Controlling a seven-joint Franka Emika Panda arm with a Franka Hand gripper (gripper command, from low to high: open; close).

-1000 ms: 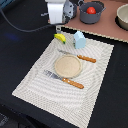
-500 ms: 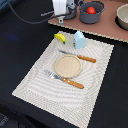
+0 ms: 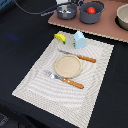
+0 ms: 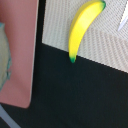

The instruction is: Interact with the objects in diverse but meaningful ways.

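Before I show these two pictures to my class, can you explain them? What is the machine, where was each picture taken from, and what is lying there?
The machine is a single robot arm; only a blurred part of it shows at the top of the wider picture, and its gripper is partly visible. That wider picture comes from a camera off the arm. It shows a striped placemat holding a round plate, a fork, a knife, a yellow banana and a pale blue carton. Behind them, a grey pot holds a red tomato. The close-up comes from a camera on the arm's wrist, looking down at the banana. Nothing is seen being held.
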